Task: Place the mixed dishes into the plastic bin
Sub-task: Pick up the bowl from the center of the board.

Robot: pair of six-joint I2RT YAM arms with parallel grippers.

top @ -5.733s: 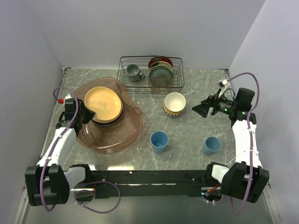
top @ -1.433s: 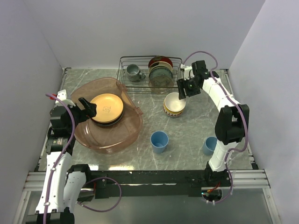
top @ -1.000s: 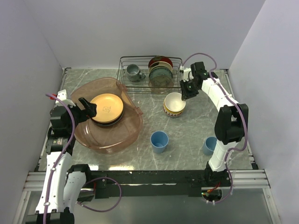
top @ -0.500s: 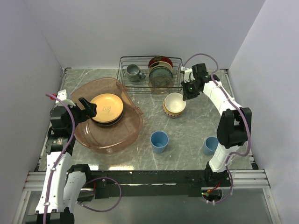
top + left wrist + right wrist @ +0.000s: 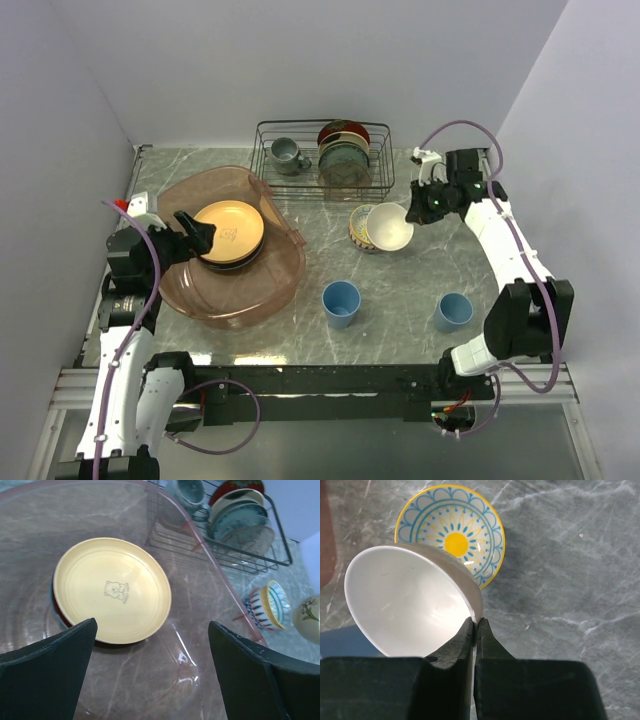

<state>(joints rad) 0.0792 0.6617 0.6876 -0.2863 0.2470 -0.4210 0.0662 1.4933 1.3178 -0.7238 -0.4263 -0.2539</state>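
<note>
The right hand point(image 5: 474, 626) has its fingers pressed together on the rim of the cream bowl point(image 5: 405, 600), pinching the thin wall between them. That bowl is tipped up on edge with its pale inside open toward the wrist camera, right beside the patterned bowl point(image 5: 451, 535), whose blue-and-yellow inside shows just past it. I cannot tell whether the two bowls touch. From above, the patterned bowl sits out on the grey marbled desk point(image 5: 400, 285), in front of the black wire rack point(image 5: 385, 165) and off to the right of the plastic bin point(image 5: 200, 300). The left hand point(image 5: 192, 233) hangs over the bin's left side with its fingers spread wide and nothing between them. Below it the yellow plate point(image 5: 112, 597) lies flat in the bin on top of a short stack of other plates, of which only the edges peek out. One light-blue cup point(image 5: 341, 300) stands upright on the desk just outside the bin's right rim, and the second light-blue cup point(image 5: 453, 311) stands farther right, near the right arm's base. In the rack a grey mug point(image 5: 287, 154) sits at the left, with dark plates point(image 5: 344, 152) standing on edge beside it.
</note>
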